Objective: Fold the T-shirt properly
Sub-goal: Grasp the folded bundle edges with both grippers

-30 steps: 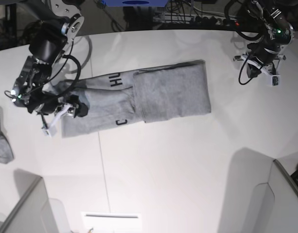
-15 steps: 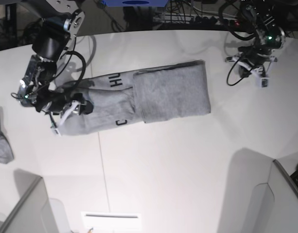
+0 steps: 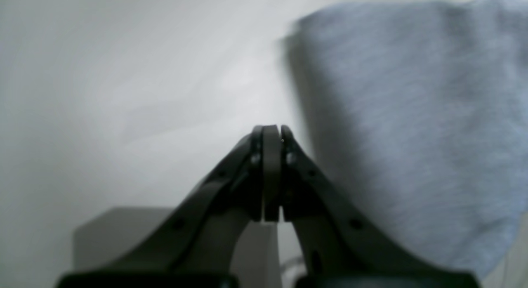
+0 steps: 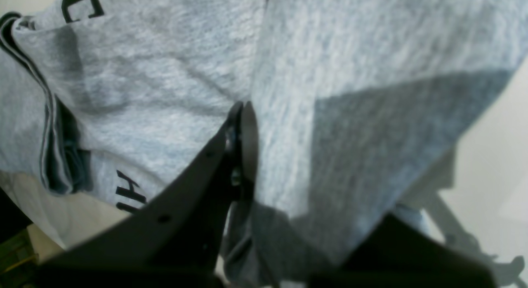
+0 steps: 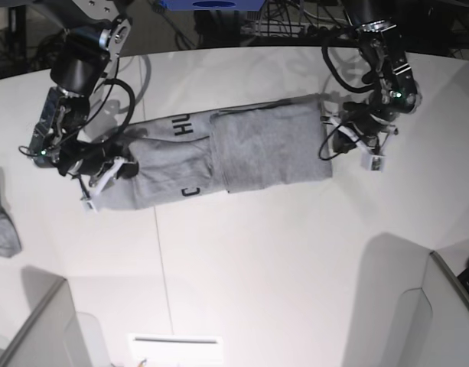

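While the T-shirt (image 5: 234, 153) lies as a long folded band across the middle of the white table (image 5: 257, 267), both arms work at its opposite ends. The plain grey panel of the T-shirt overlaps the lettered panel, and black capitals show beside that overlap.

The right gripper (image 5: 112, 172) sits at the lettered end of the T-shirt. In the right wrist view, its one visible finger (image 4: 243, 139) presses against a fold of grey fabric, and cloth drapes over the far side, hiding the other finger. The jaws appear clamped on the T-shirt (image 4: 350, 94) edge.

The left gripper (image 5: 343, 140) sits just beside the plain end of the T-shirt. In the left wrist view, its fingertips (image 3: 270, 133) meet with no gap and nothing is pinched between them; the T-shirt (image 3: 412, 114) lies beside them, blurred.

A small grey cloth (image 5: 1, 222) lies well apart from the T-shirt, at the table edge beyond the lettered end.
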`<state>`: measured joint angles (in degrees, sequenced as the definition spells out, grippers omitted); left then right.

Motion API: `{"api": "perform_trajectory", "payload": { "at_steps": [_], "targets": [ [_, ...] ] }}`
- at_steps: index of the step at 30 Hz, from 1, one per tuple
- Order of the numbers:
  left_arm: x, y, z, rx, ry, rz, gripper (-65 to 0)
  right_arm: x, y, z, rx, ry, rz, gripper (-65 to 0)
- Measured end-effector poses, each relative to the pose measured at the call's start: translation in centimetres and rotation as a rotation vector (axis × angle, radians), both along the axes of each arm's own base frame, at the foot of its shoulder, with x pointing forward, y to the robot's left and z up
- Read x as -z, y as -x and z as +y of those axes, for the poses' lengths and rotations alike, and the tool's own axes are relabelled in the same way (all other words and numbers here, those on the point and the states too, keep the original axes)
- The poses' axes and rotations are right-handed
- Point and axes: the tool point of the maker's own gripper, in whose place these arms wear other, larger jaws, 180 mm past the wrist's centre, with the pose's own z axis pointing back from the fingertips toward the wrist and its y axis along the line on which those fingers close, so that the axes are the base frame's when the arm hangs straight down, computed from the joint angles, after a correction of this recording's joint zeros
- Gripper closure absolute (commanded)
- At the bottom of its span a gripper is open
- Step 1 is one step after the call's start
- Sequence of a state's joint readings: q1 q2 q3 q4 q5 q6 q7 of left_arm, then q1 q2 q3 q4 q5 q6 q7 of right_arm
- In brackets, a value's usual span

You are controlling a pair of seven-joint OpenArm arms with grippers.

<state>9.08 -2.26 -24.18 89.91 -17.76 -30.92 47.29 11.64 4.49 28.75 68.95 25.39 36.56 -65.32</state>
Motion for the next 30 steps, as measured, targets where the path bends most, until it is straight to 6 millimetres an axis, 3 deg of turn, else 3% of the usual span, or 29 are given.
{"api": "perform_trajectory", "payload": {
  "at_steps": [6,18,27,30],
  "targets": [
    [0.2,-1.8,-1.9,0.132,-0.136,0.008,0.0,-1.0,0.1,-0.3,-0.069,0.126,-0.011,0.0],
    [0.0,-2.3,-4.3,0.201,-0.142,0.0,0.0,-6.9,-0.8,6.2,-0.13,0.19,-0.205,0.0],
    [0.1,-2.2,-4.1,0.199,-0.145,0.003,0.0,-10.2,1.0,12.6,-0.198,0.136,-0.293,0.0],
    [0.1,-2.1,-4.1,0.2,-0.144,0.002,0.0,-10.3,1.4,14.5,-0.225,0.116,-0.293,0.0]
  ]
}}
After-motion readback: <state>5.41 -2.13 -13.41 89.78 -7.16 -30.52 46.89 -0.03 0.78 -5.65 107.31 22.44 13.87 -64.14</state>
